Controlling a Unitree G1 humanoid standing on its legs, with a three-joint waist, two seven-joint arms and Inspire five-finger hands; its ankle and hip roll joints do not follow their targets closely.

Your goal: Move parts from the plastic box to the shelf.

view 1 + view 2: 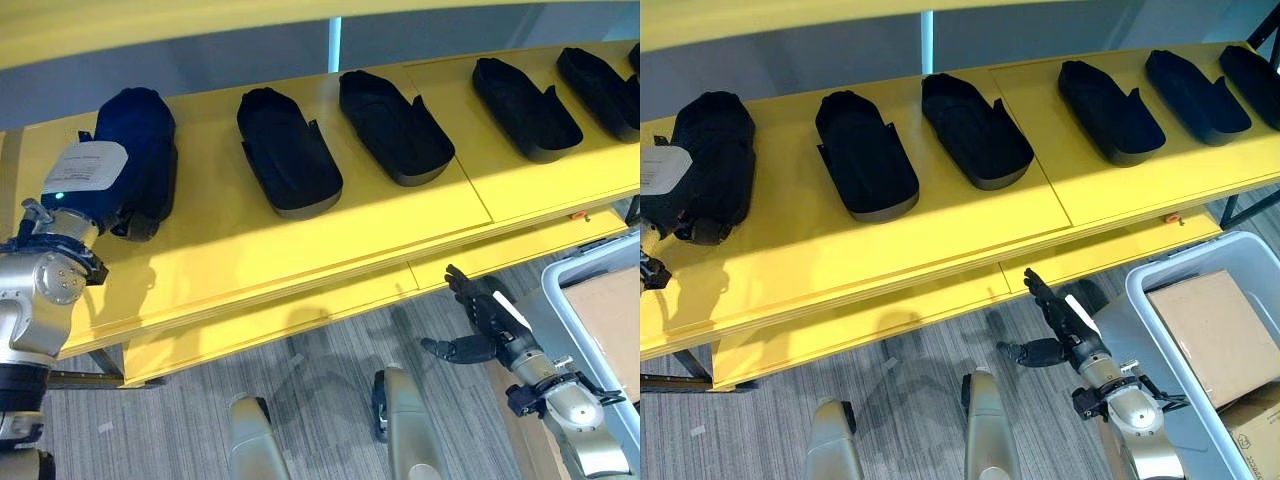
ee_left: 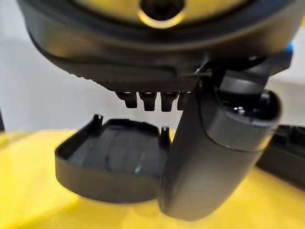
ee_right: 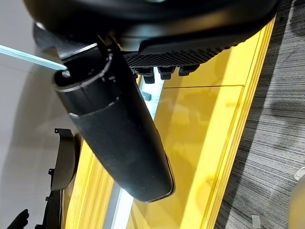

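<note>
A: Where's my left hand [image 1: 120,160]?

B: At nine o'clock on the shelf [image 1: 330,235], lying over the newest part [image 1: 150,215]. Its fingers are spread and don't grip that part.

A: And the right hand [image 1: 1060,325]?

B: Fingers spread and empty, hanging low at five o'clock, beside the plastic box [image 1: 1150,300].

A: Progress?

B: Five more parts [image 1: 868,155] already sit in a row toward two o'clock. I'd judge it well along; the box shows cardboard cartons [image 1: 1205,330]

Head eyes overlook shelf [image 1: 300,250]; wrist cameras close.
</note>
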